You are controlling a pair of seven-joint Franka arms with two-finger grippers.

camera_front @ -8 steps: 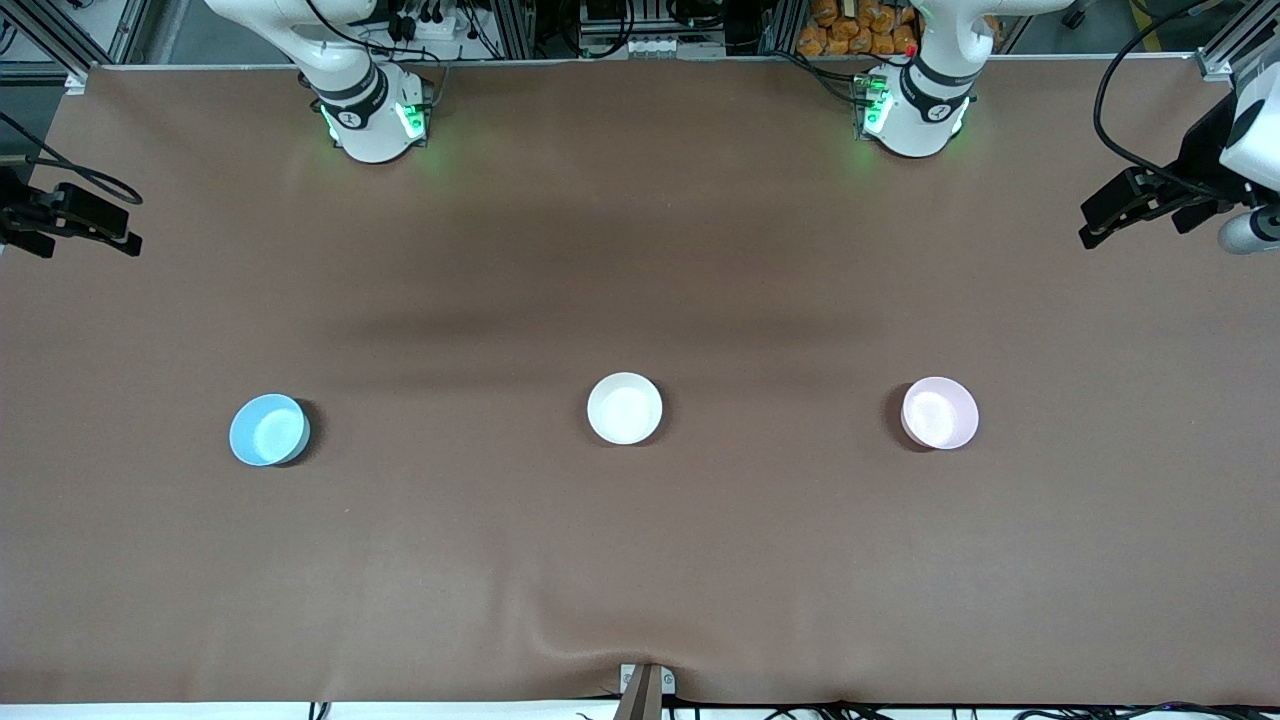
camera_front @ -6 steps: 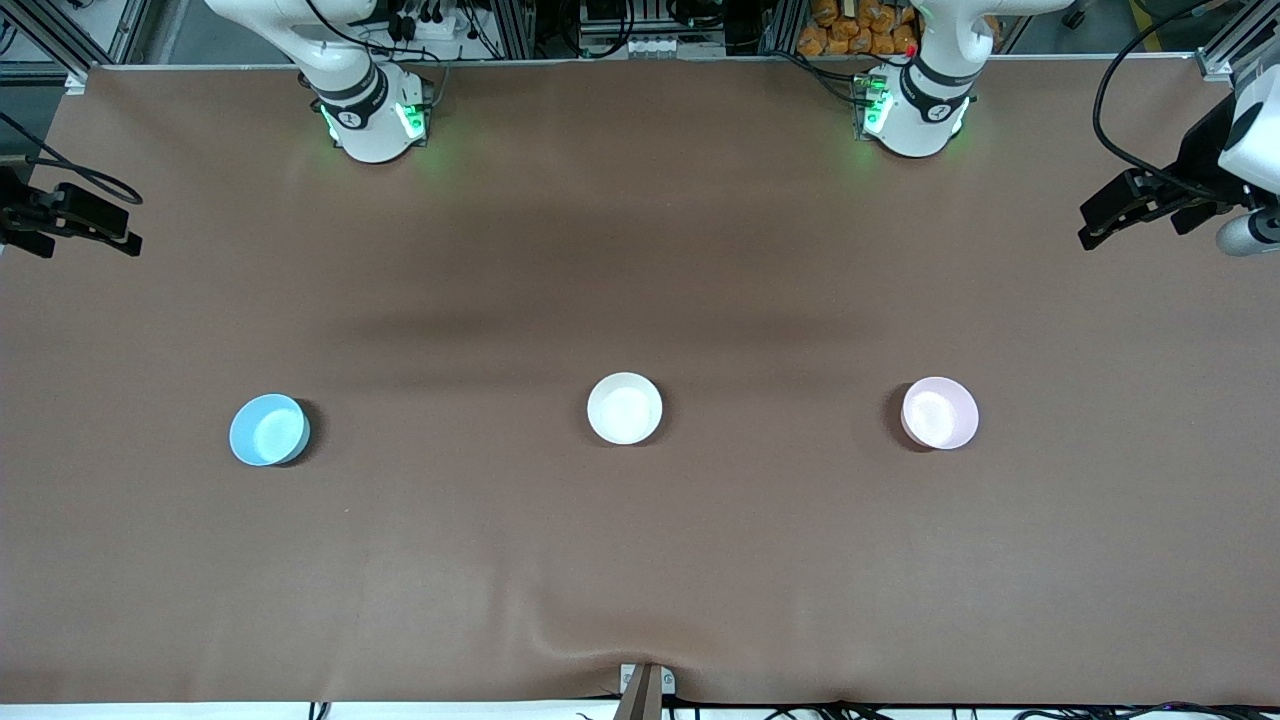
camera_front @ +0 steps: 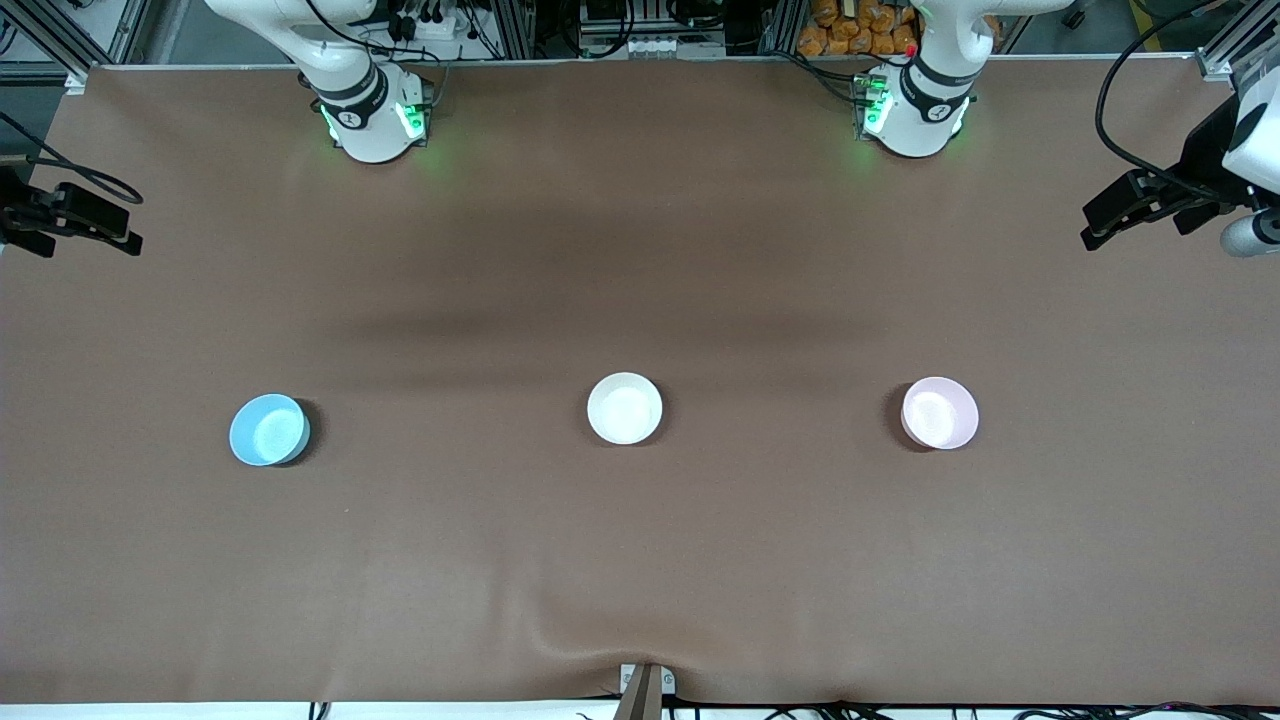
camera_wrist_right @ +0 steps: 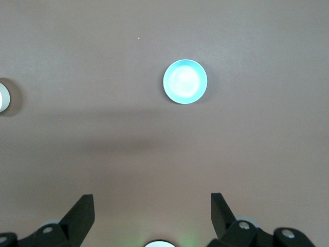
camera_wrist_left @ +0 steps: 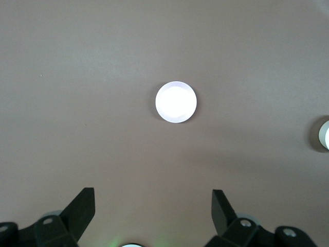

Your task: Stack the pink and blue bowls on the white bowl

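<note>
Three bowls stand in a row on the brown table. The white bowl is in the middle. The pink bowl is toward the left arm's end and the blue bowl toward the right arm's end. All are upright, empty and well apart. My left gripper is open and empty, high over the table, with the pink bowl below and ahead; it shows at the front view's edge. My right gripper is open and empty, high over the blue bowl's end, at the front view's other edge.
The two arm bases stand along the table's edge farthest from the front camera. A small metal bracket sits at the edge nearest that camera. The white bowl also shows at the rim of both wrist views.
The left gripper has stayed still at the front view's edge. The bowls and the right gripper have not moved.
</note>
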